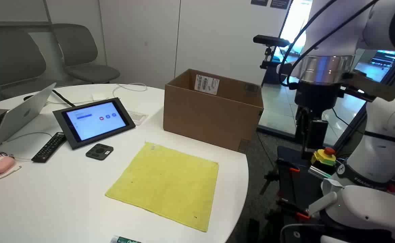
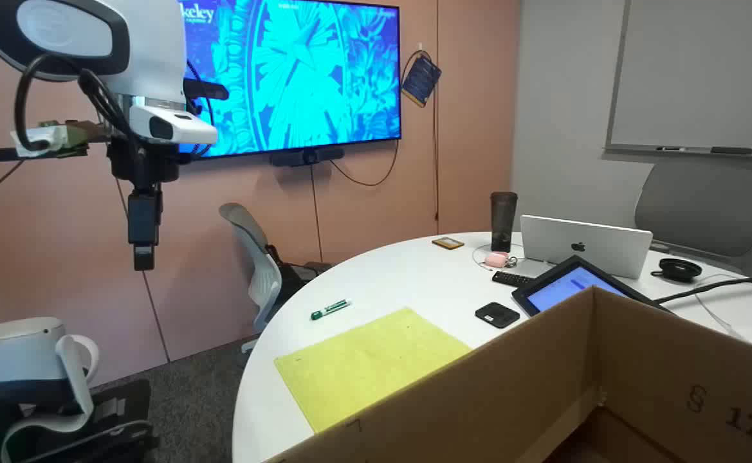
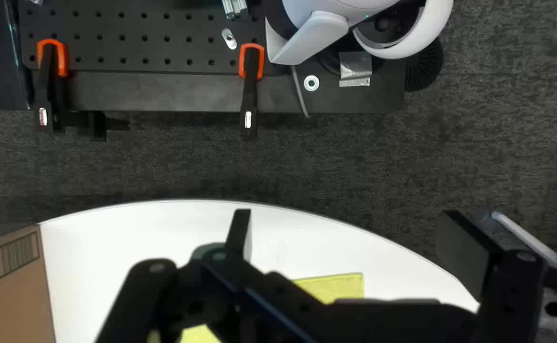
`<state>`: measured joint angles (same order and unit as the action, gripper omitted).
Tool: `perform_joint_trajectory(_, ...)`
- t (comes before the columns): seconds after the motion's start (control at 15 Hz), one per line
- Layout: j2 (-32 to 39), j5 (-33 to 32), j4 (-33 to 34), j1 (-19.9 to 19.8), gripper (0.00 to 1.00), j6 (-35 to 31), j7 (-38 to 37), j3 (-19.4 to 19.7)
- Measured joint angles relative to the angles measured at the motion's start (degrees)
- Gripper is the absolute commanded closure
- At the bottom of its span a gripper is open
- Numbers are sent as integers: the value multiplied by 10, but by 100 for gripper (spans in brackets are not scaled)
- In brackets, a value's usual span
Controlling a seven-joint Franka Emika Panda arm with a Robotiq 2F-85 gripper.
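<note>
My gripper (image 3: 354, 243) is open, with nothing between its two wide-apart fingers in the wrist view. It hangs pointing down in both exterior views (image 1: 307, 153) (image 2: 144, 257), beside the round white table (image 1: 65, 202) and touching nothing. A yellow cloth (image 1: 167, 182) lies flat near the table's edge. It also shows in an exterior view (image 2: 369, 366) and partly behind the gripper in the wrist view (image 3: 335, 288). An open brown cardboard box (image 1: 207, 118) stands beside the cloth. A green and white marker (image 2: 330, 310) lies on the table near the cloth.
A tablet on a stand (image 1: 96, 119), a black puck (image 1: 99, 151), a remote (image 1: 48, 147), a pink case (image 1: 1, 164) and a laptop (image 1: 21, 111) are on the table. A dark tumbler (image 2: 503, 222) stands by the laptop. Clamps (image 3: 249, 85) hold the robot's black base.
</note>
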<state>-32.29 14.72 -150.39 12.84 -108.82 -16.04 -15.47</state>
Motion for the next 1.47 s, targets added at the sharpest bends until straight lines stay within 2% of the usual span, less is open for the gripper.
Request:
perform_joint_trajectory(0.47,2,-4,-1,0,0,-1,0,-1)
perform_joint_trajectory(0.73,28,-34,13,0,0,-26,0,-12)
perform_joint_trajectory(0.93,88,-61,56,0,0,-73,-4,-37)
perform_joint_trajectory(1.2,212,-99,145,1,0,-149,-45,-71)
perform_joint_trajectory(1.47,345,-145,253,19,0,-183,-94,-80)
